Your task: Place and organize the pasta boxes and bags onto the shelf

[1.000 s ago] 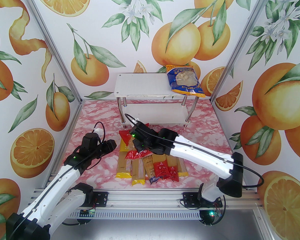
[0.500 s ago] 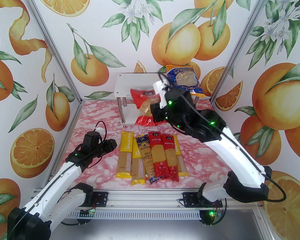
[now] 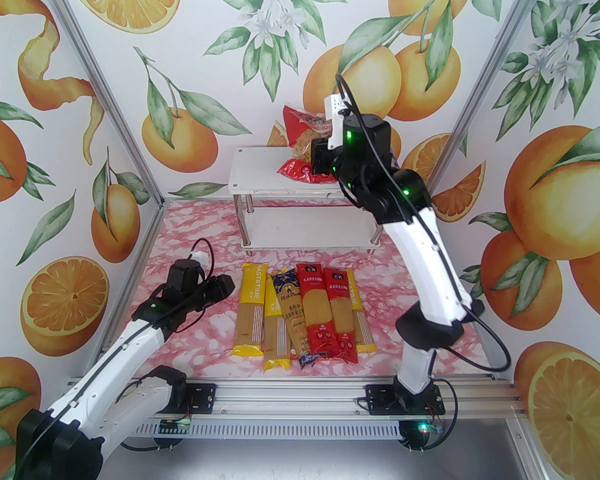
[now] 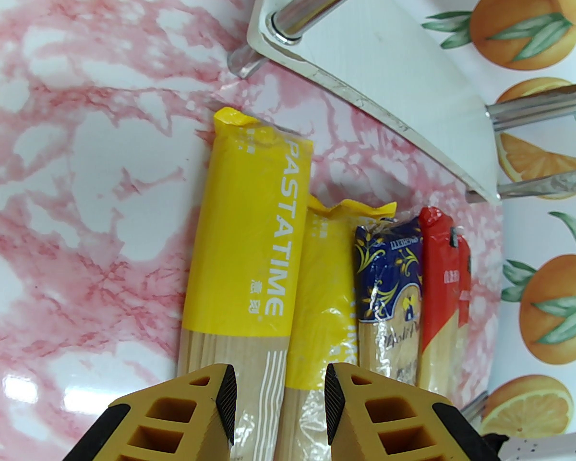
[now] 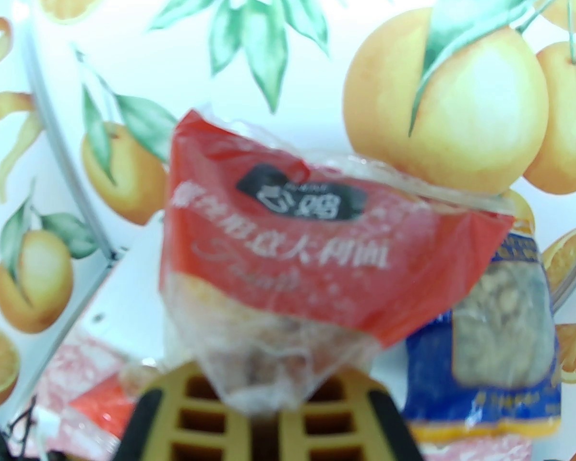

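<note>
right gripper [image 5: 264, 401] was clamped on the red bag [image 3: 300, 123], fingers pinching its clear lower part. the bag stood roughly upright with its red label band on top. it was over the middle-right of the shelf [image 3: 260, 175] top board. couldn't tell whether its bottom edge touched the board. the blue bag [image 5: 499, 353] was just beside it on the right, on the same top board, mostly hidden behind the right arm in the top view.

left gripper [image 4: 281, 387] had its jaws apart, gripping nothing. it was low over the pink marble table [image 3: 190, 238], just left of the spaghetti row and pointed at it.

six spaghetti packs lay flat on the table in front of the shelf, side by side, long axes running front to back. left to right they were the left yellow pack [image 3: 250, 313], second yellow pack [image 3: 275, 338], dark blue pack [image 3: 291, 308], two red packs [image 3: 314, 313] and right yellow pack [image 3: 364, 333]. the dark blue pack was slightly skewed and overlapped its neighbours. far ends of the packs sat near the shelf's front legs, not touching them.
</note>
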`<state>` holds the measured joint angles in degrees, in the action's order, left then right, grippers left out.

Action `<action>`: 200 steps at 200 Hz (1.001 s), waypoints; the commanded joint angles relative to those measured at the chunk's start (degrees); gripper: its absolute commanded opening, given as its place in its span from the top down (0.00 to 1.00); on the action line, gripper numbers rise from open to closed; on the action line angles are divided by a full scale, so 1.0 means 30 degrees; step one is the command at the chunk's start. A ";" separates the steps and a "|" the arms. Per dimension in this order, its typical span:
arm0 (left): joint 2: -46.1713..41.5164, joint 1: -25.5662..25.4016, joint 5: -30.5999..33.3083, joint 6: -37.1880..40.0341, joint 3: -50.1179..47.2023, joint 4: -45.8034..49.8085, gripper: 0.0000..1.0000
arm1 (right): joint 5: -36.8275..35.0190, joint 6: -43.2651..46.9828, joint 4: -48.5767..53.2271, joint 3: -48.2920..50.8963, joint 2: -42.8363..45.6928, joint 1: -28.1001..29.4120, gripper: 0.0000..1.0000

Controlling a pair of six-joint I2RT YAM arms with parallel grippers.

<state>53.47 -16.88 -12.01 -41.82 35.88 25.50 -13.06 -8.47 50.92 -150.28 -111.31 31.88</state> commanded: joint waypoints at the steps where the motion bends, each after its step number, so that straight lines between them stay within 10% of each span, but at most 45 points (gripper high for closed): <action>1: 0.0178 0.0091 -0.0055 -0.0005 0.0924 -0.0296 0.63 | 0.1810 -0.0669 -0.3501 -0.1262 -0.0182 -0.1112 1.00; 200: 0.1109 0.0119 -0.0156 -0.0092 0.0613 -0.0940 0.63 | 0.2072 0.0233 -0.2355 -0.0427 -0.2725 -0.1899 1.00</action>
<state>57.19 -16.88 -12.01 -41.89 36.64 24.21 -5.04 -9.10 49.19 -151.00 -119.26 25.67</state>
